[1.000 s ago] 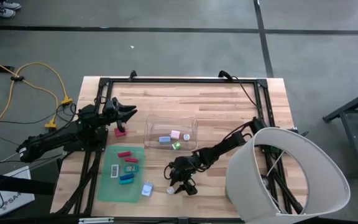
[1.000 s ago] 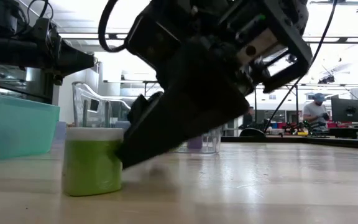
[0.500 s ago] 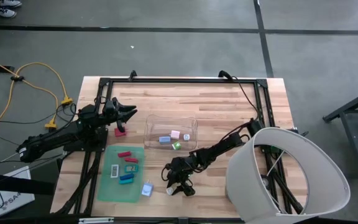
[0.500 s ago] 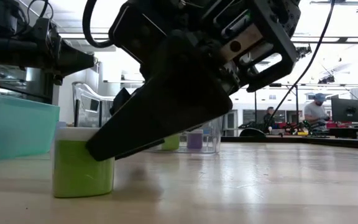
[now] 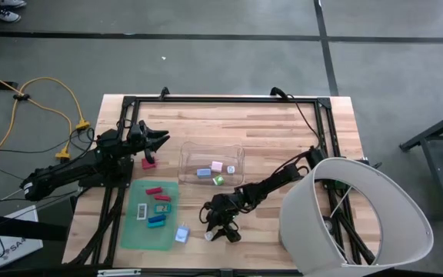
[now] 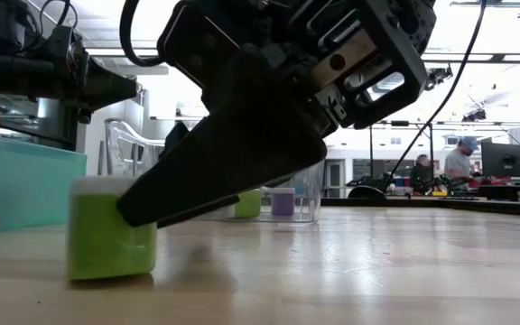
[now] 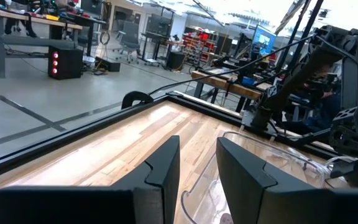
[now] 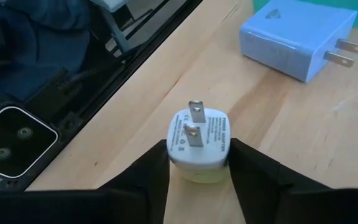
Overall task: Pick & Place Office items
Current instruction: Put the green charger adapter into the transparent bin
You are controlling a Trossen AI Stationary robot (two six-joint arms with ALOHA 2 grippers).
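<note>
- Pale wood table (image 5: pixel 283 131), w/ both arms on it: you've got the left arm parked at the left edge, the right arm stretched low toward the near edge.
- Green mat (image 5: pixel 133 235) near-left: red, teal, blue and white office items sit on it, untouched vs a sec ago.
- Clear bin (image 5: pixel 237 154) mid-table: a blue, a pink, a green and a small pale pc already inside. So you're partway; most items are outside the bin.
- Left gripper (image 7: pixel 194 171): hovers up beside the bin's left end, a red block (image 5: pixel 148 162) just below it. Fingers narrow, slim gap, nothing between them. No change over the last sec.
- Right gripper (image 8: pixel 197 165): this is where the change is. It has slid a bit toward the mat side and its fingers have drawn in from wider; they now sit against both flanks of the green plug (image 6: pixel 111 230).
- Green plug (white cap (image 8: pixel 199 134), two prongs up): stands on the wood near the front edge, between mat and right arm base side. Low view shows it nudged along the table vs a sec ago, base on the wood, not lifted.
- Blue adapter (image 8: pixel 297 37): lies just beside, apart from the fingers.
- My read: grasp is closing, prob not firm yet. Confirm squeeze before you lift, then carry to the bin.
</note>
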